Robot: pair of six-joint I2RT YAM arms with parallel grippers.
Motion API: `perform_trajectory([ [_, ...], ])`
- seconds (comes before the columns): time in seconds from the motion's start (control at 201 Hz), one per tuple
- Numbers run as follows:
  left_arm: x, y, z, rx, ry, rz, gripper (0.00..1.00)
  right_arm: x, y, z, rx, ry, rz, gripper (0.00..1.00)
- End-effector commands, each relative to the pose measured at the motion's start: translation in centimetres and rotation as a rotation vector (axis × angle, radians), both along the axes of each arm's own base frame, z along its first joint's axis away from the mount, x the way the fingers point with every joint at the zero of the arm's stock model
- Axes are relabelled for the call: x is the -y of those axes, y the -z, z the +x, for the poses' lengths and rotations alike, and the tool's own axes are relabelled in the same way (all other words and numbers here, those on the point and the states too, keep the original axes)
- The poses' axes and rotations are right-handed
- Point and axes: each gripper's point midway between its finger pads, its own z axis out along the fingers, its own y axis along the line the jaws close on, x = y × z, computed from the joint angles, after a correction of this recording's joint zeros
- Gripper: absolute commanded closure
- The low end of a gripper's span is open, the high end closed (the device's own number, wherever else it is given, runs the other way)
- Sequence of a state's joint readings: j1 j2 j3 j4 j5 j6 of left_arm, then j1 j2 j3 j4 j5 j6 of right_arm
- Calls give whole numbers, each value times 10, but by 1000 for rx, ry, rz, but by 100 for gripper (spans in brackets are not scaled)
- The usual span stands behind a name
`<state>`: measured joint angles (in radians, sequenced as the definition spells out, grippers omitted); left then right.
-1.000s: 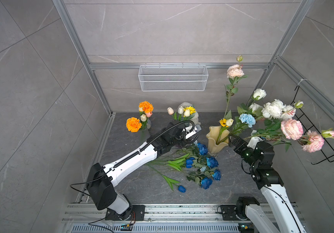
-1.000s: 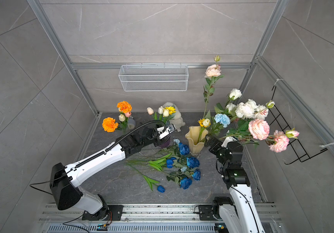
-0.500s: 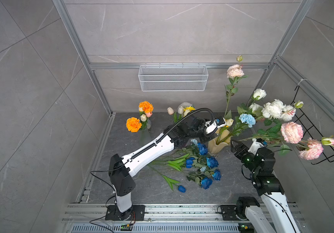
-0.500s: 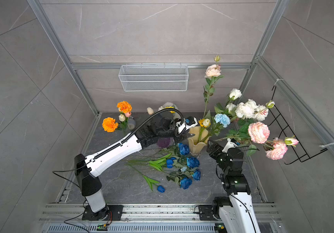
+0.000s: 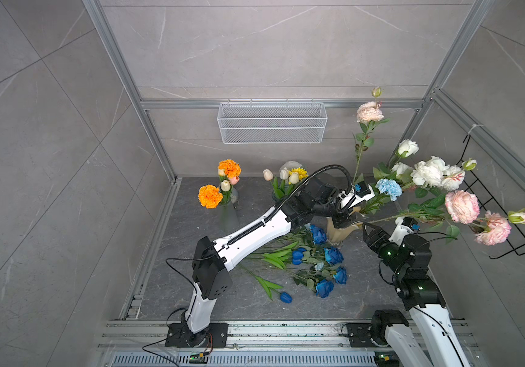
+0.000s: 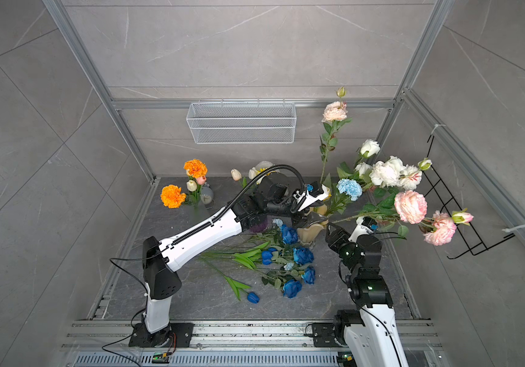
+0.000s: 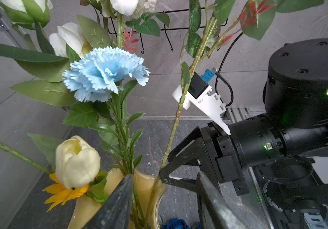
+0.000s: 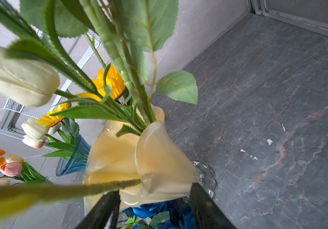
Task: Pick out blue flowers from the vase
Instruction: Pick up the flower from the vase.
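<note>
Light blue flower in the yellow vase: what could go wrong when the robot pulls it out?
The blue carnation shares the gap between the left gripper's fingers with other stems, so the cream tulip might come too. Pink roses lean far sideways, so the yellow vase could tip. The right gripper sits close and might bump.

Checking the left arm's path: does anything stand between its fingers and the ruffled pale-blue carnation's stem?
Nothing blocks the ruffled pale-blue carnation's stem. A thorny pale-green stem sits beside it between the left fingers, above the glossy yellow vase.

No text, label or number seems legible on anything here.
</note>
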<state>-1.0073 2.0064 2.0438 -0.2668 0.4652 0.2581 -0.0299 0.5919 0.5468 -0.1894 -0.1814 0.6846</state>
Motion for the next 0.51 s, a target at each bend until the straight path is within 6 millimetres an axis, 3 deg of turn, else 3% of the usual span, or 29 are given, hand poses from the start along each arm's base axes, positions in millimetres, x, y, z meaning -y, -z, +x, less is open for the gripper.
perform_trajectory([
  [0.0, 13, -19, -1, -33, 38, -77, 46, -1, 7, 2, -14, -3, -4, 43],
  [0.324, 41, 12, 31, -62, -48, -73, 45, -2, 8, 5, -10, -13, 0, 45],
  [0.503, 52, 20, 37, 8, -103, -64, 44, -2, 9, 4, -7, -18, -14, 45],
])
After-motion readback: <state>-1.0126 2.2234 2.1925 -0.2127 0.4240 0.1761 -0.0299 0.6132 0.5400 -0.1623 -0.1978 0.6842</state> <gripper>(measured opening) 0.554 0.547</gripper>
